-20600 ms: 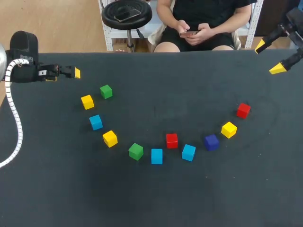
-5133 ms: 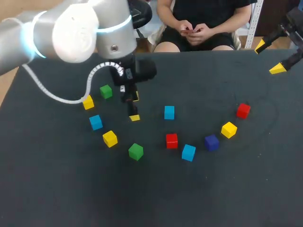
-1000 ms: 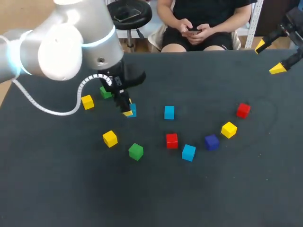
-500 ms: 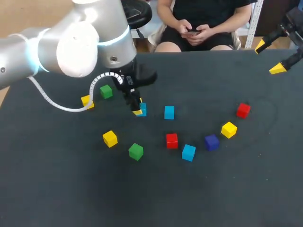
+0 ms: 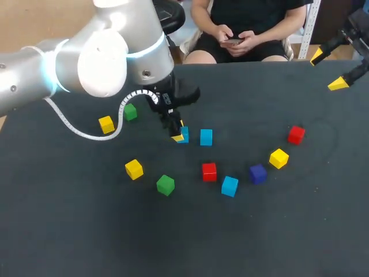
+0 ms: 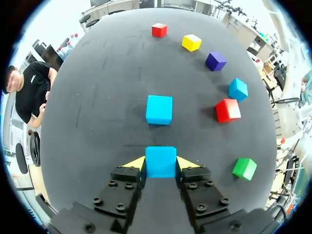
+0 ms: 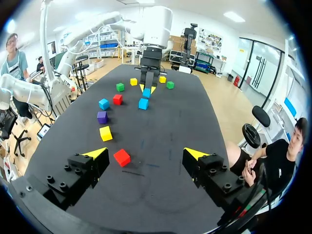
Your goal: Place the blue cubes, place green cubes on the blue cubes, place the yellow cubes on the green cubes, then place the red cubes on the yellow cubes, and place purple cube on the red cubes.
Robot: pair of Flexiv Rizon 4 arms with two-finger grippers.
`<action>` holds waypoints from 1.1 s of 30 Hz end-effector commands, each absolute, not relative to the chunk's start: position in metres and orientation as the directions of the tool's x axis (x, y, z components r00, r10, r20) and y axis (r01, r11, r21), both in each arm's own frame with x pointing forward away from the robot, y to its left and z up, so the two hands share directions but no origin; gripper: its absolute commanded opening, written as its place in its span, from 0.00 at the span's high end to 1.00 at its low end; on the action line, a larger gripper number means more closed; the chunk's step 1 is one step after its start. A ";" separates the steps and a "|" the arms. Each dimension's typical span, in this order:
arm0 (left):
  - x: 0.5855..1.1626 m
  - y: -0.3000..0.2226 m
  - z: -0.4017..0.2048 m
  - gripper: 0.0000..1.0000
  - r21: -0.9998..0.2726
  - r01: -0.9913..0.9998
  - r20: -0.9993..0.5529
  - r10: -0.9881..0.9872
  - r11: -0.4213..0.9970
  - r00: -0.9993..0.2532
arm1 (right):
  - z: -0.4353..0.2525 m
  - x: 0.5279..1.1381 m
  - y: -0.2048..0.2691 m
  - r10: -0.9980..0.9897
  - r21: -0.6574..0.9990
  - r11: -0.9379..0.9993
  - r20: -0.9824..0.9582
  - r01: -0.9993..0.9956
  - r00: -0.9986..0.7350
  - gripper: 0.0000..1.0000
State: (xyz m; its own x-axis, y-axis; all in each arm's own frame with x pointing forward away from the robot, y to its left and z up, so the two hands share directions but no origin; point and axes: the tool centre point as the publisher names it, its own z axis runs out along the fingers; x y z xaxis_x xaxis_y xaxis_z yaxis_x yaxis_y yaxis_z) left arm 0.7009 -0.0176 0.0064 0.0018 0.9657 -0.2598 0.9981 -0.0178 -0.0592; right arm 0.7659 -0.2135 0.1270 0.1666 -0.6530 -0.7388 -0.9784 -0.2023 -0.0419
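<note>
Left claw (image 6: 161, 164), further right now, tight around held blue cube (image 6: 161, 160), beside resting blue cube (image 6: 159, 109); right claw (image 7: 146, 153) agape, empty.

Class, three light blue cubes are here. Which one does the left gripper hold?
The light blue cube farthest left in the head view, clamped between the left gripper's yellow tips; the other two lie free.

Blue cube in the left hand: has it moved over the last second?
Yes. The held blue cube in the left hand went right in the head view, nearly up to the resting blue cube, which stayed put.
</note>
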 end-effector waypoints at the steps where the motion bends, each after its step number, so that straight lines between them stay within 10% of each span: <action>1: 0.702 -0.021 0.001 1.00 -0.064 0.998 -0.261 0.965 -0.021 0.003 | 0.127 0.766 -0.214 -0.652 -0.042 -0.203 -0.739 -0.978 0.168 0.00; 33: 0.709 -0.038 -0.004 1.00 -0.078 0.995 -0.234 0.971 -0.056 0.036 | 0.127 0.766 -0.214 -0.652 -0.042 -0.203 -0.739 -0.978 0.168 0.00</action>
State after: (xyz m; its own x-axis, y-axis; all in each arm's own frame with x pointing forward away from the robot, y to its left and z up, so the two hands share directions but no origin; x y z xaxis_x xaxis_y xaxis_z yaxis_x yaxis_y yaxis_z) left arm 0.7051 -0.0366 -0.0040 0.0332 0.9707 -0.2380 0.9961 -0.0515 -0.0712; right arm 0.7659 -0.2135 0.1270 0.1666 -0.6530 -0.7388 -0.9784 -0.2023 -0.0419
